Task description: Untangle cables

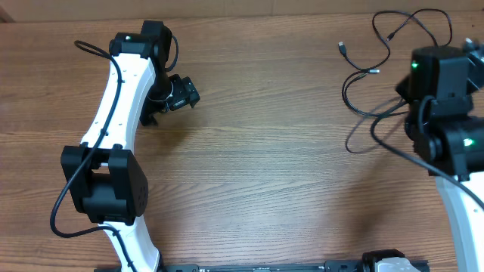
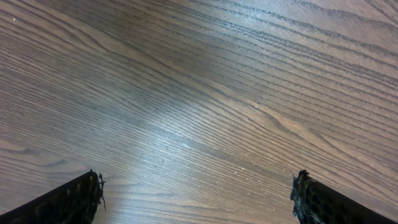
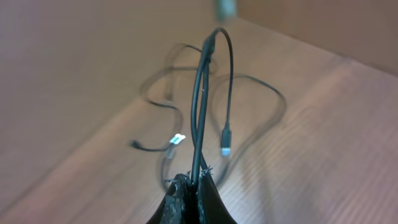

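Clerk: Cables (image 1: 378, 68), black, thin, several strands. Location?

Checker: Far right corner of the tabletop (image 1: 265, 166), in loose open loops, with strands crossing one another. Three small silver-tipped plugs (image 1: 342, 47) show from overhead, lying on the wood along the left side of the heap.

Clerk: Right end effector (image 3: 189, 183). Condition?

Checker: Fingers (image 3: 180, 202) pressed together, clamped on the cables. In the right wrist view, black cord rises straight out of the fingertips and arches over near the top of the picture. One strand or two side by side, cannot tell. A strand drops from the arch and ends in a silver-tipped plug. Whether that plug hangs free or touches the wood, cannot tell.

Clerk: Rest of the cables, relative to that end effector?

Checker: Beyond the fingertips, in slack curves on the tabletop. Another silver-tipped plug lies on the wood left of the clamped cord. From overhead the end effector itself is hidden under the black housing of the right arm (image 1: 442, 75), and strands run in beneath that housing.

Clerk: Left end effector (image 2: 198, 190). Condition?

Checker: Fingers (image 2: 68, 202) spread wide, one at each lower corner of the left wrist view, with bare wood grain between them. Gripping nothing.

Clerk: Position against the cables?

Checker: Well apart. It sits over the far left part of the tabletop, and the cables lie at the far right.
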`<act>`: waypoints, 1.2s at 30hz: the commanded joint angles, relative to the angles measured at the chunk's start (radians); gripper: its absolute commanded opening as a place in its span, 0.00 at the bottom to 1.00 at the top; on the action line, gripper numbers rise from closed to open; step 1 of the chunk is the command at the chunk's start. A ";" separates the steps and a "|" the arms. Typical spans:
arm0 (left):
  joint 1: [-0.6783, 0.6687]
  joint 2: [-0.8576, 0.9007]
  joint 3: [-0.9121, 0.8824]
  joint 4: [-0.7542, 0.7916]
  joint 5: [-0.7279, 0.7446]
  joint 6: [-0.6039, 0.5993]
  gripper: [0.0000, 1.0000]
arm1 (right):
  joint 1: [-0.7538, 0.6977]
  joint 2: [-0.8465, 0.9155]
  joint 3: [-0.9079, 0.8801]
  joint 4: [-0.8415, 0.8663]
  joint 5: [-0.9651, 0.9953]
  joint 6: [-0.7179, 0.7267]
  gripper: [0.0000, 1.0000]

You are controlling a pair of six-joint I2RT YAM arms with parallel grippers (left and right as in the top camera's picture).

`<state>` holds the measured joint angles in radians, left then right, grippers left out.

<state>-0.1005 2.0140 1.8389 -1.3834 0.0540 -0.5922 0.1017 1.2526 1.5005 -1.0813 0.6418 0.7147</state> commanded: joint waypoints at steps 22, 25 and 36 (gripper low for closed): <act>0.001 -0.028 0.021 0.001 -0.016 0.017 1.00 | -0.471 0.213 -0.009 -0.174 -0.124 0.224 0.04; 0.001 -0.028 0.021 0.001 -0.016 0.017 0.99 | -0.471 0.275 -0.009 -0.173 -0.124 0.224 0.04; 0.001 -0.028 0.021 0.001 -0.016 0.017 1.00 | -0.471 0.460 -0.009 -0.133 -0.122 0.224 0.04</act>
<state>-0.1005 2.0140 1.8389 -1.3834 0.0536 -0.5922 -0.3660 1.6688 1.4960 -1.2201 0.5121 0.9245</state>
